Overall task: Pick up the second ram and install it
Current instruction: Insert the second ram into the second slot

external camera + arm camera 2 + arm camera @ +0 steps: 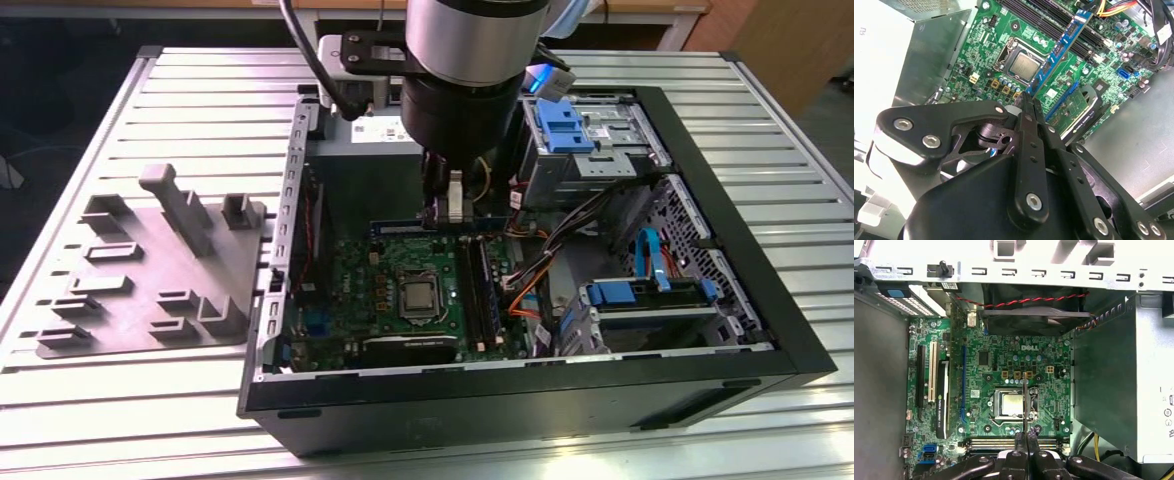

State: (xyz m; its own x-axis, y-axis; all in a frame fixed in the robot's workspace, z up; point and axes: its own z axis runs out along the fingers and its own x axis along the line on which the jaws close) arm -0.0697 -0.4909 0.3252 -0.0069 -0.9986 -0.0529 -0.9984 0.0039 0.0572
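Computer case (534,395): black, lying open side up on the slatted metal table (134,400); its near wall is closest in the exterior view.
Grey fixture (147,290): on the table at the exterior view's left, just beside the case, with several upright holders.
Motherboard (360,270): green, flat on the case floor, on the case's left side in the exterior view.
Processor (420,296): square and silver-topped, seated in its socket near the middle of the board.
Arm (467,70): reaches from above into the open case.
Gripper (447,215): clenched on the second ram (394,226), pinching it near its middle between the fingertips in the second wrist view, gripper (1026,97).
Second ram, position: held level above the motherboard, not seated. In the second wrist view the blue stick (1059,47) passes beside the processor (1024,65). In the first wrist view it shows edge-on (1025,395) over the processor (1011,405).
Memory slots (478,290): long and black, just right of the processor in the exterior view; the held stick lies crosswise to them.
Cables (527,300): orange and mixed, bundled right of the slots.
Drive cages (627,292): blue-latched, at the case's right side in the exterior view.
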